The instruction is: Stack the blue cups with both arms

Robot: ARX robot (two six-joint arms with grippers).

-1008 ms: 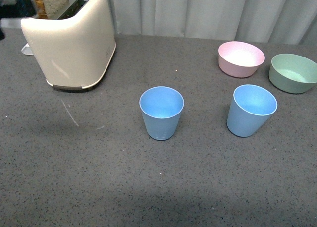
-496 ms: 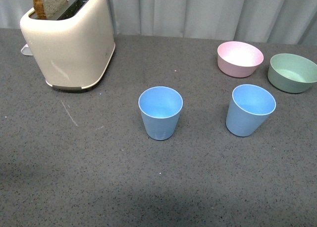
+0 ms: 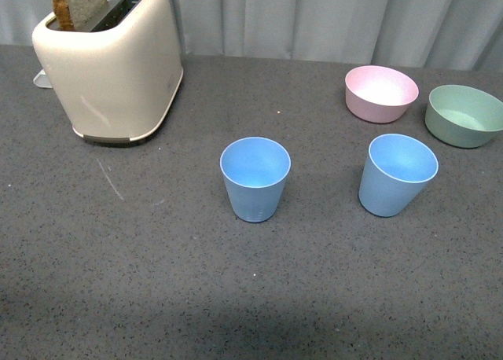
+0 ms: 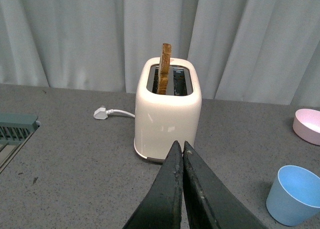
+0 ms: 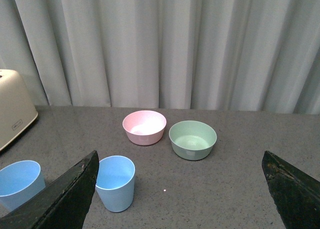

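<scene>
Two light-blue cups stand upright and apart on the grey table, one in the middle (image 3: 255,178) and one to its right (image 3: 398,174). Neither arm shows in the front view. My left gripper (image 4: 179,146) is shut with nothing between its jaws; it points at the toaster, and one blue cup (image 4: 295,194) stands off to its side. My right gripper (image 5: 180,156) is wide open above the table. One cup (image 5: 115,183) stands just inside one of its fingers (image 5: 70,194), and the other cup (image 5: 19,183) lies beyond that finger.
A cream toaster (image 3: 110,57) with a slice of bread in it stands at the back left, its plug (image 4: 101,112) lying behind it. A pink bowl (image 3: 381,93) and a green bowl (image 3: 465,115) sit at the back right. Grey curtains hang behind the table.
A dark shape at the far left beside the toaster has gone from the front view. The cups and bowls stay where they were.
</scene>
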